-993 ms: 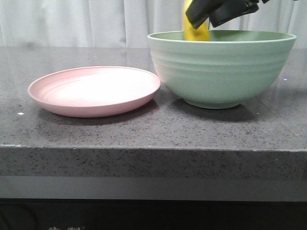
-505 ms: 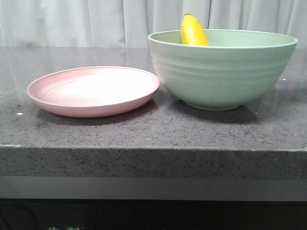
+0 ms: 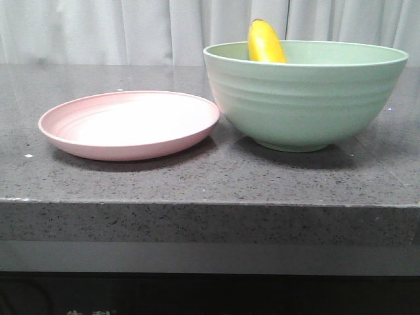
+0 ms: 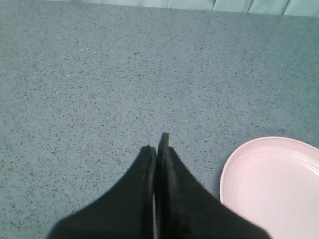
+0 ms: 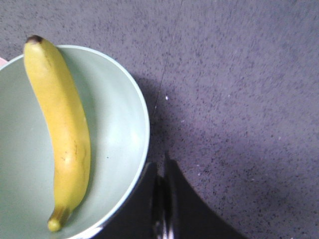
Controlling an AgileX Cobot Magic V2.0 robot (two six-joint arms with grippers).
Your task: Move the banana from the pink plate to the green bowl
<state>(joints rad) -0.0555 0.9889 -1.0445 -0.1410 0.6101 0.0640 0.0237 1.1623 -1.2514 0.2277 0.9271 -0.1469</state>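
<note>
Across the dark grey speckled stone tabletop (image 3: 197,177), which ends in a thick front edge, two dishes stand side by side before a pale pleated curtain (image 3: 131,29) that closes off the back of the room. On the left lies the pink plate (image 3: 129,125), shallow and bare, its rim just beside the ribbed wall of the green bowl (image 3: 305,98) on the right; whether the two touch I cannot tell. The banana (image 3: 265,42) is inside the bowl, leaning against the inner wall with its dark tip poking up above the rim. From over the right wrist it lies along the bowl's curved side, the stem end low in the bowl. Nothing stands in front of either dish.

The right claw (image 5: 161,172) hangs over bare tabletop just outside the bowl's rim, its black fingers pressed together and holding nothing. The left claw (image 4: 156,149) hovers over open tabletop near the edge of the plate, likewise pinched closed and empty.
</note>
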